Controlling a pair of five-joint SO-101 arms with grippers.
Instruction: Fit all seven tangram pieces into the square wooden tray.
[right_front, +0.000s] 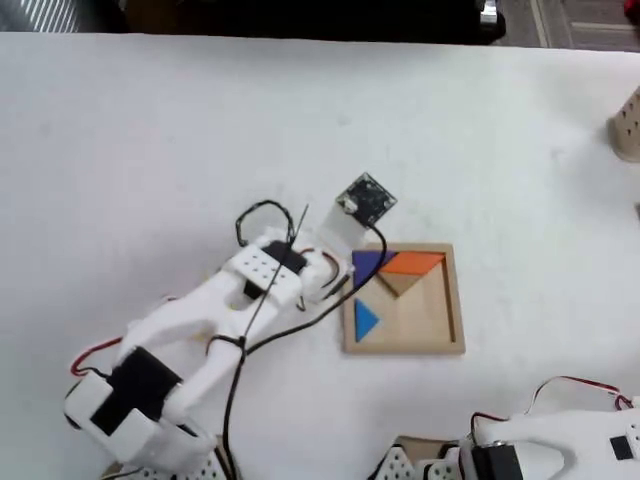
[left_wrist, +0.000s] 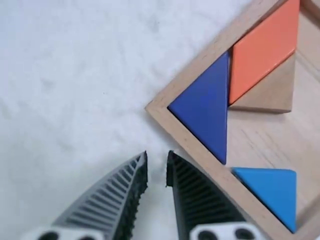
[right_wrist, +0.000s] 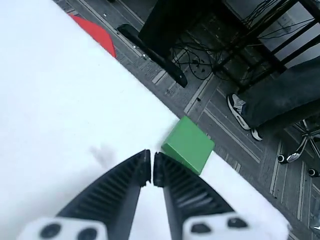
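On the surface (right_front: 200, 120): a tray (right_front: 403, 348) is seen lying flat, just beyond the end of the left arm (right_front: 200, 320).
In the tray: four pieces are laid, and bare wood is left over the rest of its floor.
Dark blue triangle (left_wrist: 205, 107): it is set into the tray corner nearest the left jaws, with one edge along the rim and another touching the orange piece.
Orange piece (left_wrist: 262, 47): it is placed along the adjoining rim, right beside the dark blue triangle.
Tan triangle (left_wrist: 267, 95): it is tucked against the orange piece's inner edge, touching it.
Light blue triangle (left_wrist: 272, 187): it is laid against the rim on the left arm's side, just beside the dark blue triangle's tip.
Left jaws: they are held over bare surface just outside the tray corner, parted by a narrow gap, with nothing gripped.
Right arm (right_front: 560, 445): it is seen at the near edge of the high view, well apart from the tray.
Right jaws: they are closed tip to tip with nothing gripped, held over the surface just short of the green square.
Green square (right_wrist: 188, 145): it lies at the surface's edge, outside the tray.
Red piece (right_wrist: 95, 31): it is seen farther along that edge, well apart from the green square; whether it rests wholly on the surface cannot be told.
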